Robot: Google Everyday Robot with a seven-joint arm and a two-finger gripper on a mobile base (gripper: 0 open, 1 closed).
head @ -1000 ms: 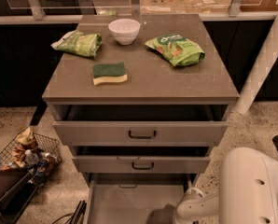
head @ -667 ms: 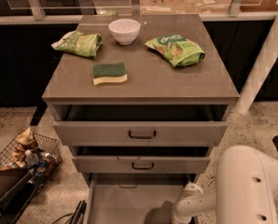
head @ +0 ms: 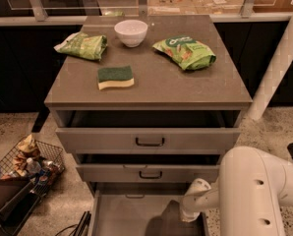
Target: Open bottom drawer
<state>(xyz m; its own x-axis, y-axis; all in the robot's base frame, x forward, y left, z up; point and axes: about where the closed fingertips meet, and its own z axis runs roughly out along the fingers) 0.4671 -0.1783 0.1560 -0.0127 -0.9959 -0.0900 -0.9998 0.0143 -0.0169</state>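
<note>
Camera view: there is only this one, looking down on the cabinet.
Bottom drawer: lowest of the three, at the lower edge of the view. It stands out further than the others and its pale floor is bare.
Gripper: at the end of the white arm, low over the right side of the bottom drawer. Whether it is open or closed, you cannot tell.
Step in hand: the drawer looks nearly open, I think. Move the gripper above it, without pulling. Do not press down on the right wall.
Drawers: three; the top drawer and the middle drawer are each a little open.
Green snack bags: two, left and right.
White bowl: one, between the bags.
Sponge: one.
Wire basket: one, on the floor at the left.
</note>
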